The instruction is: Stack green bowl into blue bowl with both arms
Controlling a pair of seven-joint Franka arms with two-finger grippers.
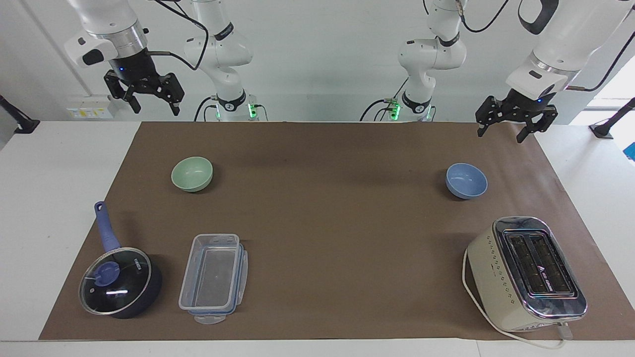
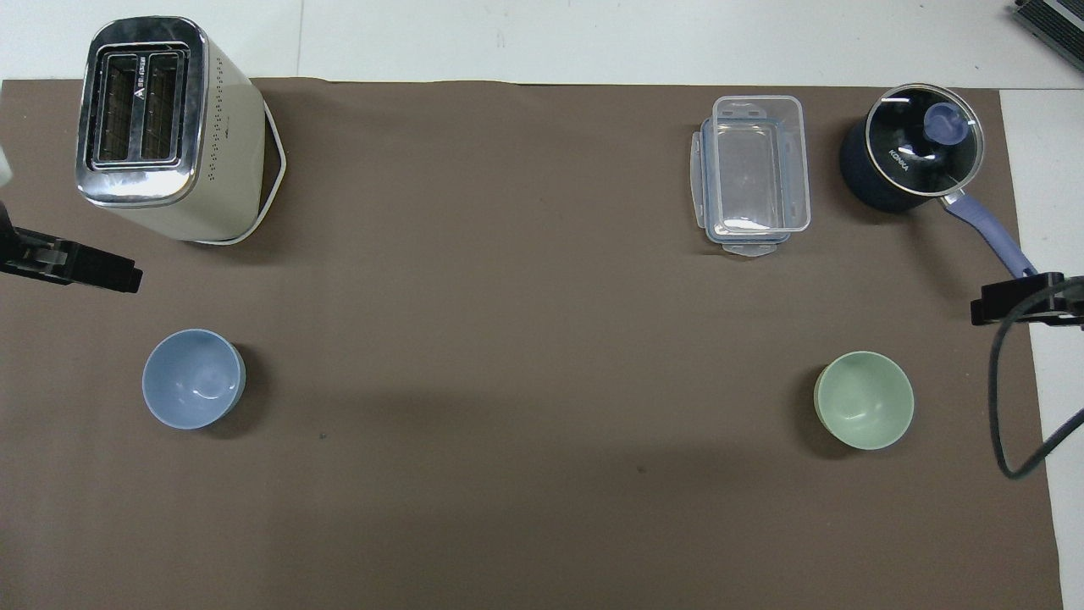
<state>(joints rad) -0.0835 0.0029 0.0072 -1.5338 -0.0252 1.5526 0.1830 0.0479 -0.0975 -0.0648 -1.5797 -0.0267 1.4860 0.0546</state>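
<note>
The pale green bowl (image 1: 192, 173) (image 2: 864, 400) stands upright and empty on the brown mat toward the right arm's end of the table. The periwinkle-blue bowl (image 1: 466, 180) (image 2: 193, 378) stands upright and empty toward the left arm's end. The two bowls are far apart. My right gripper (image 1: 155, 106) (image 2: 1016, 301) hangs open and empty, raised high over the mat, apart from the green bowl. My left gripper (image 1: 506, 133) (image 2: 85, 267) hangs open and empty, raised high over the mat, apart from the blue bowl.
A cream and chrome toaster (image 1: 528, 272) (image 2: 161, 127) stands farther from the robots than the blue bowl. A clear plastic container (image 1: 214, 277) (image 2: 754, 174) and a dark blue saucepan with a glass lid (image 1: 119, 282) (image 2: 910, 152) stand farther than the green bowl.
</note>
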